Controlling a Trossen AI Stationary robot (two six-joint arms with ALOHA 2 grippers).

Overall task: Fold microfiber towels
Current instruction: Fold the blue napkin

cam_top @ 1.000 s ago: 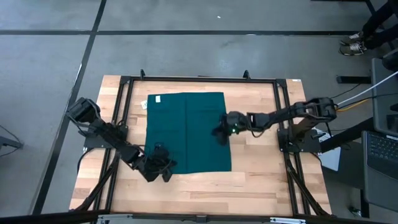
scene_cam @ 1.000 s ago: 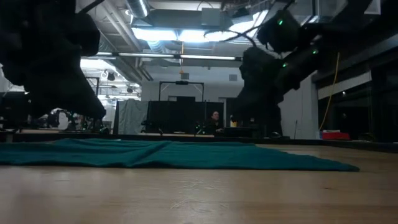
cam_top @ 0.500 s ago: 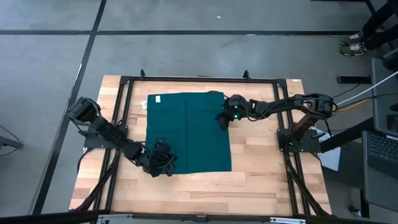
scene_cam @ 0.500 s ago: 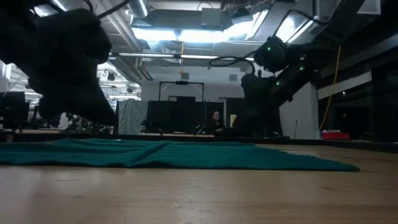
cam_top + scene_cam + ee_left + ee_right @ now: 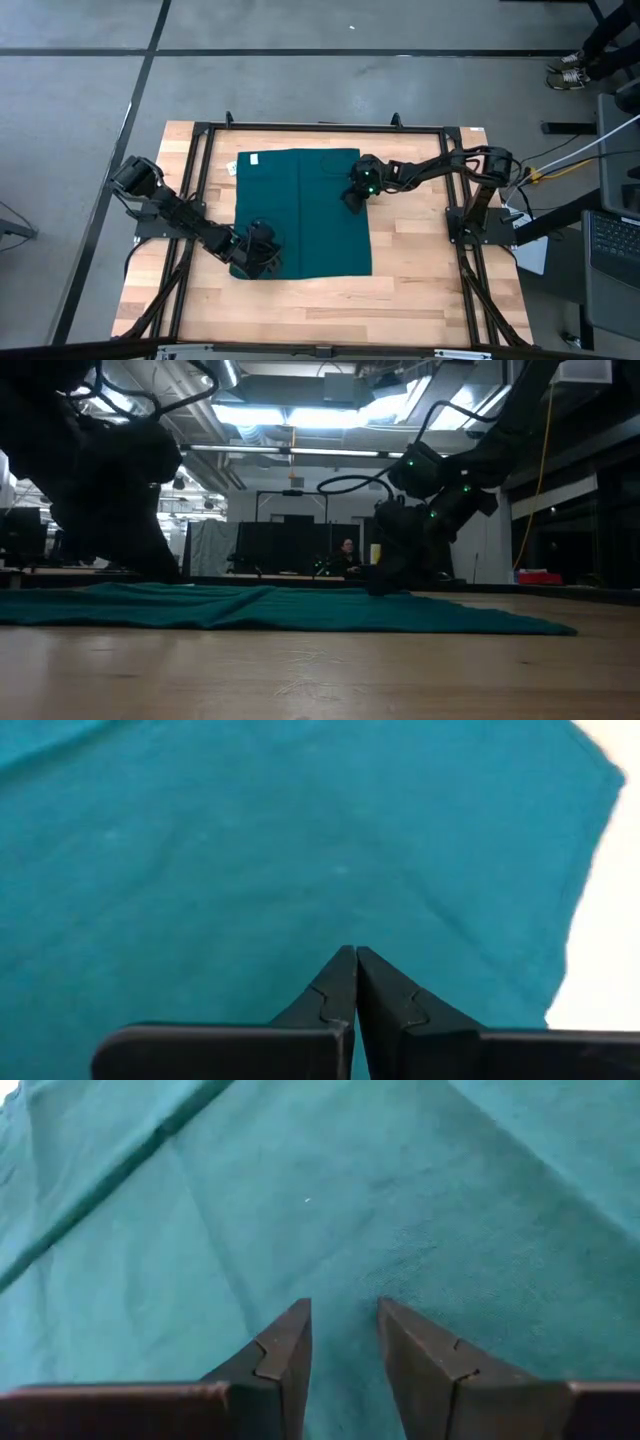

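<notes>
The dark teal towel (image 5: 300, 212) lies spread flat on the wooden table, with its white tag (image 5: 253, 158) at the far-left corner. A lengthwise crease runs down its middle. My left gripper (image 5: 254, 254) is shut and stands over the towel's near-left corner; the left wrist view (image 5: 355, 955) shows mostly teal cloth under it, with a strip of bare table at the right. My right gripper (image 5: 351, 196) is open by a narrow gap and points down just inside the towel's right edge, in its far half. The cloth fills the right wrist view (image 5: 342, 1315). My left gripper points its shut fingertips (image 5: 345, 970) down at the towel's near-left part (image 5: 340, 870). No cloth shows between them, and I cannot tell whether they touch it. My right gripper comes down slanting from the table's right. In the low view its fingertips (image 5: 380, 586) reach the towel's surface (image 5: 345, 1250). I cannot tell whether they touch.
A black metal frame (image 5: 320, 127) runs around the table's work area. Bare wood (image 5: 410, 270) lies to the right of and in front of the towel. The low view shows a room with a person (image 5: 345, 552) far behind the table.
My right gripper has gone toward the table's far edge along the towel's right side and come down to the cloth. My left gripper has gone a little toward the far edge, from the towel's near edge onto its near-left corner. The towel stays flat.
</notes>
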